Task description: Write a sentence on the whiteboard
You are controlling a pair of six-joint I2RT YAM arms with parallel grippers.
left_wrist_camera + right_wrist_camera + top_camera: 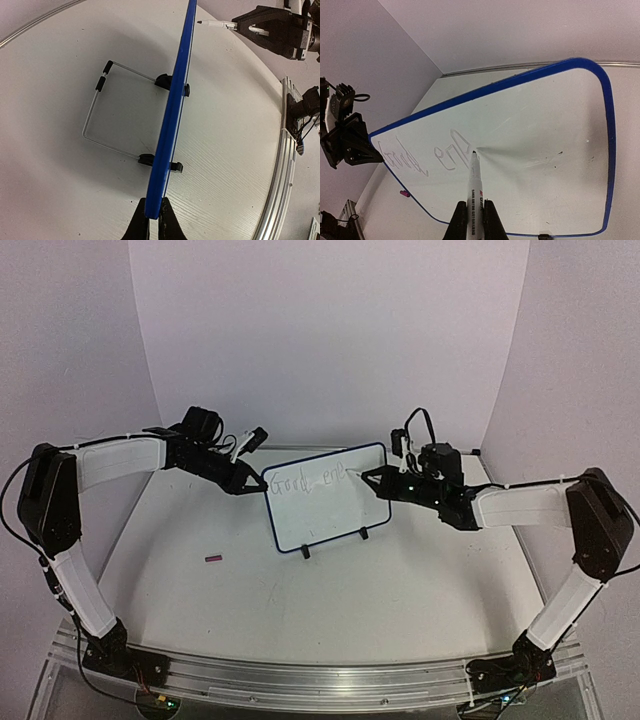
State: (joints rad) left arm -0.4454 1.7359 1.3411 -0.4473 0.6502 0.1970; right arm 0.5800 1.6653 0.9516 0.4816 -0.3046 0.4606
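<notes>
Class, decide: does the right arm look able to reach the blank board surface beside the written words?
Probably yes: the right gripper holds its marker at the whiteboard face, nothing in between.

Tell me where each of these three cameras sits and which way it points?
Top external: above and behind the robot, looking down at the table; left gripper and right gripper show.
Left wrist: on the left wrist, sighting along the whiteboard edge-on; its own fingers clamp the frame.
Right wrist: on the right wrist, facing the board's written side; its fingers grip the marker.
Shared: both wrist views show the whiteboard, and each shows the other gripper.
</notes>
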